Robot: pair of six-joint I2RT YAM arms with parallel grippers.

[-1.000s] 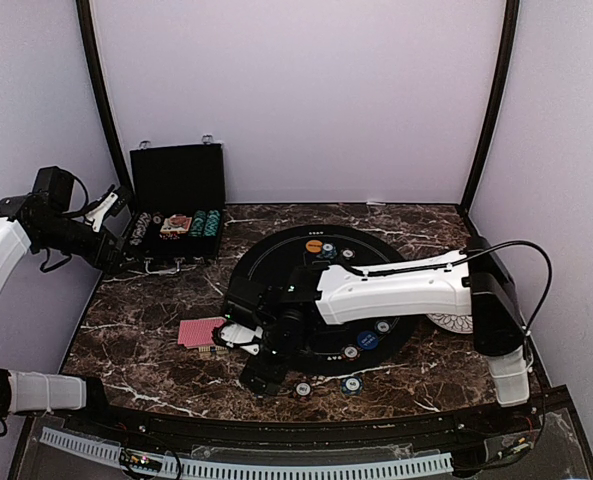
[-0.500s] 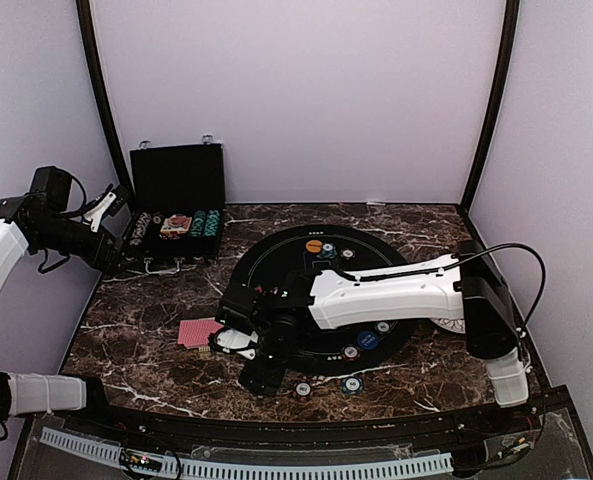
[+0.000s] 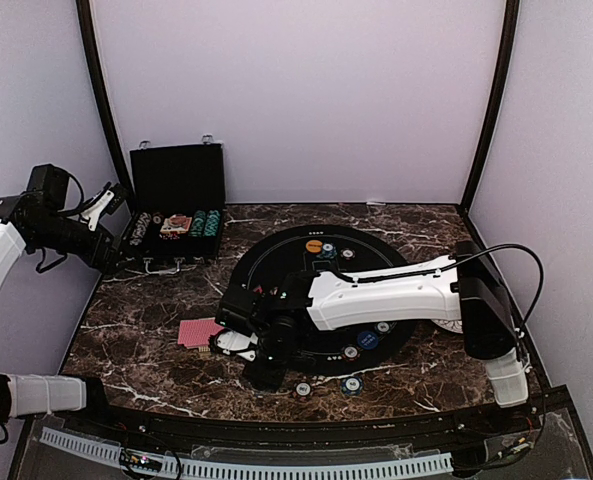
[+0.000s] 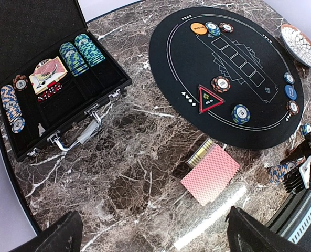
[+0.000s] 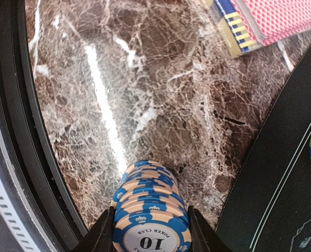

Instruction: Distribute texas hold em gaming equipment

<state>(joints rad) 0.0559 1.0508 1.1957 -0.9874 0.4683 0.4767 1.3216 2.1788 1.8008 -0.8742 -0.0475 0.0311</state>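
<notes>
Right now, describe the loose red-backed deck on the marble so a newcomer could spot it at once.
Find the round black mat on the marble table. Just off its near edge on the left arm's side, a red-backed deck lies flat on bare stone. Unlike the red cards in the open black case, it sits alone outside, a yellowish edge showing beside it.

Blue chip stack [image 5: 150,210] (near end) partly off the bottom edge.

Bright even light w/ glare on tabletop [image 5: 100,100]
</notes>
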